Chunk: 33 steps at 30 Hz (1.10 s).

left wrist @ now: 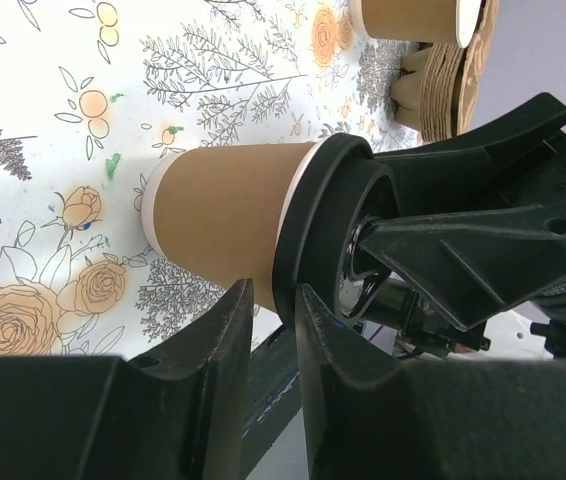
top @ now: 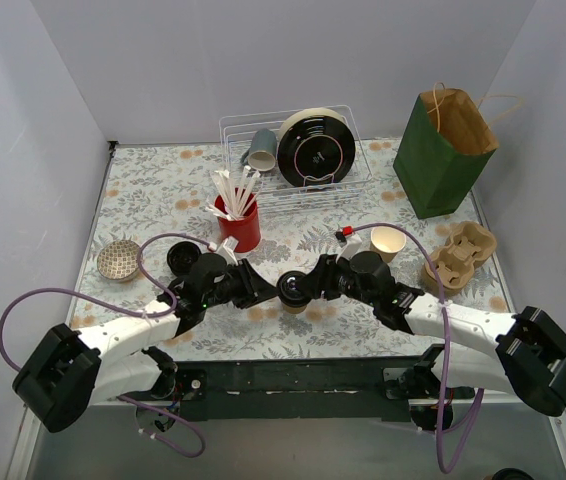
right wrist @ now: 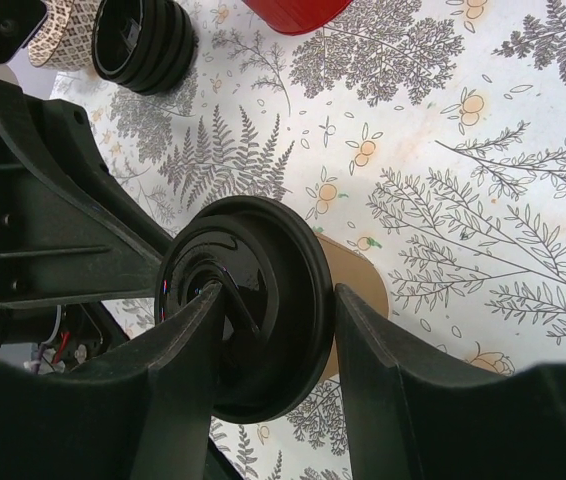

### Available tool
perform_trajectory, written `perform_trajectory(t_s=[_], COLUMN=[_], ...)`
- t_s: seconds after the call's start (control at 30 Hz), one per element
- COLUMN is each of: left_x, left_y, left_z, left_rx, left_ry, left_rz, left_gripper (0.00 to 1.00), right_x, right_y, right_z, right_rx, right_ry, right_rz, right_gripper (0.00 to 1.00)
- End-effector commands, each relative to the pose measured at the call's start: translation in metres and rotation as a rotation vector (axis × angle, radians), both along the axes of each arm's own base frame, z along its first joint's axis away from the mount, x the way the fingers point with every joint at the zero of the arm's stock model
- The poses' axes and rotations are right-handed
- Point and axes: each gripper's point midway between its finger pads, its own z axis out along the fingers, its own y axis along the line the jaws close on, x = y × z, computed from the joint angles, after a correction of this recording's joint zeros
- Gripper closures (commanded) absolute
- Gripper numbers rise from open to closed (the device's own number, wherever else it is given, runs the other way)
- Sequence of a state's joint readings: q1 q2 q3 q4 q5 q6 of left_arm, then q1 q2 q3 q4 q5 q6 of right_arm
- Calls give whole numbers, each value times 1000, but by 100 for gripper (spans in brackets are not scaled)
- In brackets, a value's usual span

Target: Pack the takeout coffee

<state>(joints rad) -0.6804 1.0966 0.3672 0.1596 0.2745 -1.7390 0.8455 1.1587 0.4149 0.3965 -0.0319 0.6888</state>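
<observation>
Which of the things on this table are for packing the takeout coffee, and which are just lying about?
For the job: lidded cup, open cup, carrier, paper bag, spare lids.
Lying about: strainer, dish rack, grey mug, probably the red pot of sticks.

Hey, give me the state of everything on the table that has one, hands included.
centre cup: upright, capped.
lid: on that cup's rim.
left hand: shut on the lid.
right hand: closing on the lid.
second cup: upright, uncapped.
paper bag: upright, open.
</observation>
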Motion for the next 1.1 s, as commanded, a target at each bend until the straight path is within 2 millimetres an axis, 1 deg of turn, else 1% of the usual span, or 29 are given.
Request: perform_trajectory(t_s=[0.0,0.1,0.17,0.23,0.27,0.3,0.37,0.4,0.43,0.47,0.5,0.53,0.57,0.63,0.73,0.77,0.83,0.87,0.97,1.0,1.03,1.07], left_x=[-34,-35,-35,-35,-32,-31,-26,-14,-9,-8,4,5,10,19,24,27,28,32,30,31,30,28], left_y=[60,61,62,64,63,61,57,48,47,53,48,49,55,56,56,53,46,43,33,32,32,29], left_z=[-103,-104,-103,-103,-98,-94,-79,-52,-40,-35,-7,-1,4,19,23,25,23,24,19,18,17,18], left_rx=[355,366,368,378,377,369,346,296,288,318,297,304,334,348,364,358,348,349,344,345,346,334], left_ry=[230,228,223,226,220,217,194,133,108,101,38,28,10,-38,-61,-74,-78,-98,-91,-90,-88,-92], left_rz=[95,96,102,107,110,112,113,122,132,149,157,151,174,180,170,162,123,109,37,32,25,7], left_gripper=[82,85,84,82,82,78,71,66,58,55,51,47,46,45,44,44,44,44,47,47,47,47], right_x=[-36,-38,-39,-39,-38,-38,-36,-33,-33,-31,-29,-27,-24,-20,-16,-15,-18,-17,-14,-16,-16,-12], right_y=[-33,-33,-34,-34,-33,-32,-31,-28,-28,-27,-25,-23,-22,-18,-15,-13,-8,-7,-6,-2,-1,-2], right_z=[-75,-79,-82,-82,-81,-80,-78,-72,-72,-68,-65,-61,-59,-53,-48,-46,-44,-42,-42,-39,-40,-40], right_rx=[-226,-230,-237,-238,-238,-238,-243,-242,-254,-256,-263,-263,-265,-263,-266,-263,-260,-257,-264,-244,-243,-250], right_ry=[183,192,198,197,191,188,177,154,149,136,111,97,90,70,51,45,30,22,1,-6,-9,-43], right_rz=[33,38,39,39,43,48,58,71,79,84,104,110,111,133,163,170,218,228,259,293,313,339], right_gripper=[48,48,49,49,49,49,49,49,49,50,50,50,50,50,51,51,52,52,52,52,52,52])
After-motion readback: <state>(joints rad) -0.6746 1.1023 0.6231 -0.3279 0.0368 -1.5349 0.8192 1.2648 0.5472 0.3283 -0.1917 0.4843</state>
